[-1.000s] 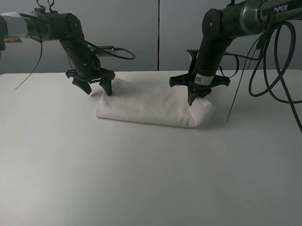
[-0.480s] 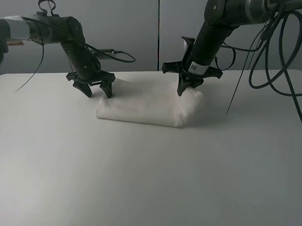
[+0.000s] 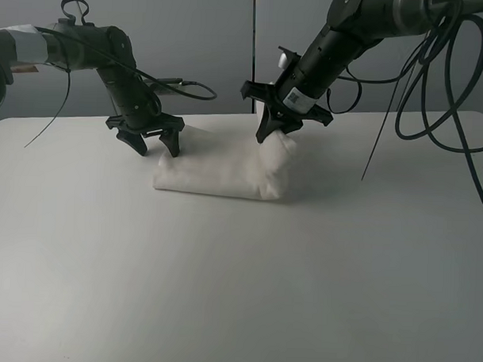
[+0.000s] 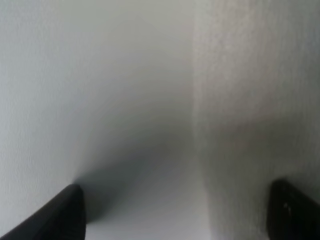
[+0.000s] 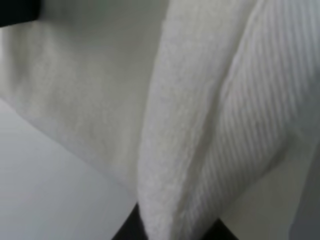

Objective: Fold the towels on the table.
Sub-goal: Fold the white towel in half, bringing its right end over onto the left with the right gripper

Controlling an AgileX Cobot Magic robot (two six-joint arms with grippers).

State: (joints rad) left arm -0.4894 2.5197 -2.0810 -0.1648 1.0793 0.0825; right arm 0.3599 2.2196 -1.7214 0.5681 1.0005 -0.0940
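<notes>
The white towel [image 3: 218, 172] lies as a folded oblong at the back middle of the table [image 3: 222, 268]. My right gripper [image 3: 273, 137] is shut on the towel's right end, which it holds raised and curled over toward the left. In the right wrist view the terry cloth and its ribbed band [image 5: 190, 125] fill the frame. My left gripper [image 3: 154, 144] stands open at the towel's far left corner, its tips low and close to the table. In the left wrist view the left gripper [image 4: 175, 220] straddles the towel's edge [image 4: 250, 100], with bare table [image 4: 100, 75] beside it.
Black cables [image 3: 435, 100] hang from the right arm at the back right, over the table's far edge. A grey wall [image 3: 223, 37] stands behind the table. The front half of the table is bare white surface.
My right gripper has lifted the towel's right end and carried it left and up, so the towel is shorter. The left gripper has hardly moved.
</notes>
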